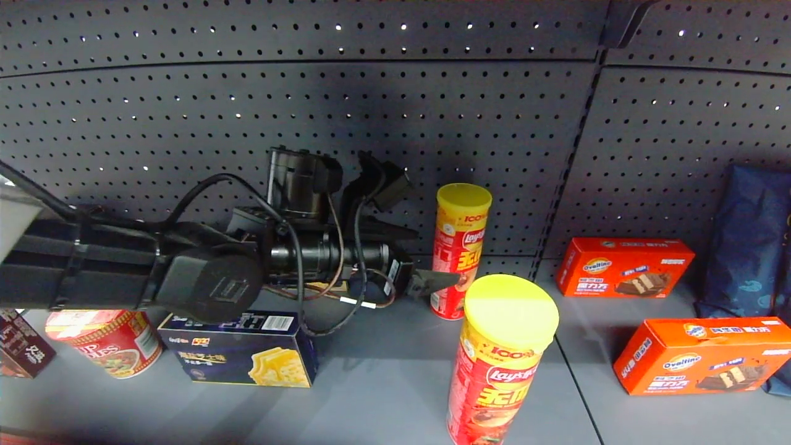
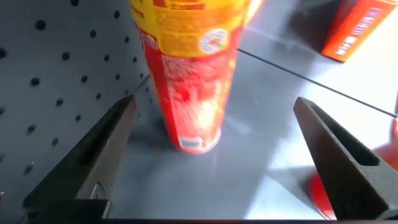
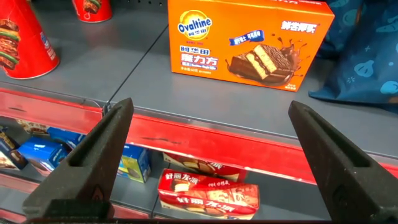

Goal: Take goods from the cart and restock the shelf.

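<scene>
Currently the left tool [image 2: 214, 106] is held spread wide over the shelf [image 1: 383, 383], and the rear chips can [image 1: 460, 247] is framed between its fingers, which are not pressed onto it. That can is stood upright close to the pegboard wall [image 1: 185, 123]. A second chips can [image 1: 500, 358] is stood nearer the front. The right tool [image 3: 208, 106] is likewise spread, held before the shelf's red front edge [image 3: 249, 146], with an orange box [image 3: 249, 43] lying beyond it.
</scene>
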Motion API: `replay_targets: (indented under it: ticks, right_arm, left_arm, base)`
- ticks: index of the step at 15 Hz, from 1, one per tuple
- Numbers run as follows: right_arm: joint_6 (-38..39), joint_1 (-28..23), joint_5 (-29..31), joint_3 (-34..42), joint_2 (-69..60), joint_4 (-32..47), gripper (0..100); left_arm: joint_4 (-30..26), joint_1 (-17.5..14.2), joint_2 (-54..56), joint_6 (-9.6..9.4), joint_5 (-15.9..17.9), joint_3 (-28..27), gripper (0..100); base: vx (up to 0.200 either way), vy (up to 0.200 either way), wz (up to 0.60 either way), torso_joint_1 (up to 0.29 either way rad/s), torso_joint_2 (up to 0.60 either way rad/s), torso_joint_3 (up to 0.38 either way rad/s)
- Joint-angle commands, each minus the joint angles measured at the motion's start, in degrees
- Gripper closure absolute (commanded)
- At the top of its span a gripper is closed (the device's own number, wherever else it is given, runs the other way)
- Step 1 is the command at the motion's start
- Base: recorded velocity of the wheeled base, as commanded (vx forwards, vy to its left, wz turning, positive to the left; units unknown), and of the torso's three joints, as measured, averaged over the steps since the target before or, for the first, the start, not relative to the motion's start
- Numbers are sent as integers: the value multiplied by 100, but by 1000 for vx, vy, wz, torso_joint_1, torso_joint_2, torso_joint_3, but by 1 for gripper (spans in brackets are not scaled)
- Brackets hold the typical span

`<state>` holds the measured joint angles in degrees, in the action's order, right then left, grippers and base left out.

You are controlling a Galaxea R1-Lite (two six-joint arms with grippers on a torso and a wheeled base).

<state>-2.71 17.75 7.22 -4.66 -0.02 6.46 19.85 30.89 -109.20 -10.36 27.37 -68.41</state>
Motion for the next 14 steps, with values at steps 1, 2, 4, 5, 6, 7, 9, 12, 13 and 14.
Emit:
replay_targets:
  ticks: [1,2,4,5,6,7,9,12,13,14]
  right_arm:
    - [-2,0,-1,0,2,-4,0]
    - [-2,0,-1,0,2,-4,0]
    - [-19,0,-19,9,2,4,0]
    - [-28,0,-98,0,2,4,0]
    - [-37,0,-133,9,2,-4,0]
    - [-55,0,-133,9,2,4,0]
    - [-28,0,-115,9,2,-4,0]
    - [-55,0,-186,9,2,-4,0]
    - [-46,-8,-177,9,2,-13,0]
    - [-72,-8,-221,-158,2,48,0]
  left_arm:
    - [19,-118,751,-10,-3,540,0]
    - [19,-145,997,-1,-3,751,0]
    - [19,-233,1437,-1,-3,1076,0]
    - [-7,-241,1745,34,-3,1243,0]
    - [-33,-241,2017,105,-3,1427,0]
    - [-42,-233,2219,149,-12,1612,0]
    - [-385,-233,2808,149,-126,2025,0]
    - [-991,-118,3740,96,-566,2456,0]
    - [-1009,-22,4012,96,-619,2728,0]
    - [-1009,-4,4223,96,-680,2913,0]
  base:
    - [0,0,0,0,0,0]
    - [0,0,0,0,0,0]
    - [0,0,0,0,0,0]
    - [0,0,0,0,0,0]
    - [0,0,0,0,0,0]
    - [0,0,0,0,0,0]
    - [0,0,0,0,0,0]
    - [0,0,0,0,0,0]
    - [0,0,0,0,0,0]
    - [0,0,0,0,0,0]
